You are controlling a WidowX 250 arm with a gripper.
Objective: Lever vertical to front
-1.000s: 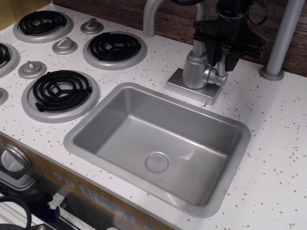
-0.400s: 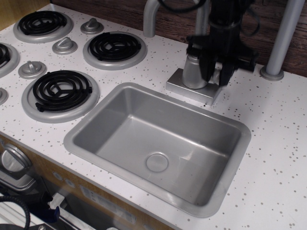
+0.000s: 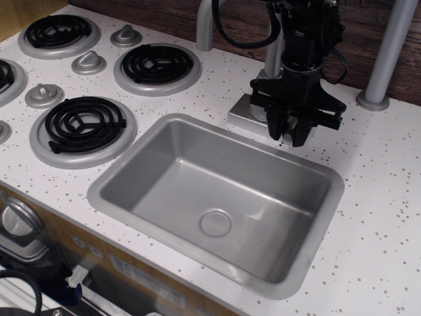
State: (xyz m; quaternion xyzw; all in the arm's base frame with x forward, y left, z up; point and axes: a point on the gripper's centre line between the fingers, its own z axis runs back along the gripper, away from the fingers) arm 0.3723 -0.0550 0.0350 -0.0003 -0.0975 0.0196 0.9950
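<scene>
Hiding the lever, the matte black tool (image 3: 289, 129) overhangs the counter just behind the smooth grey sink (image 3: 131, 148); grip unclear.

I am looking down at a white speckled counter (image 3: 381, 197) with a grey sink basin (image 3: 217, 197) sitting in it, its round drain (image 3: 216, 222) lying toward the front. To the left, black coil burners (image 3: 82, 123) are sitting in silver rings, with grey conical stove knobs (image 3: 89, 62) standing between them. A grey pole (image 3: 388, 52) is rising at the back right, against a dark wood wall (image 3: 164, 13).
</scene>
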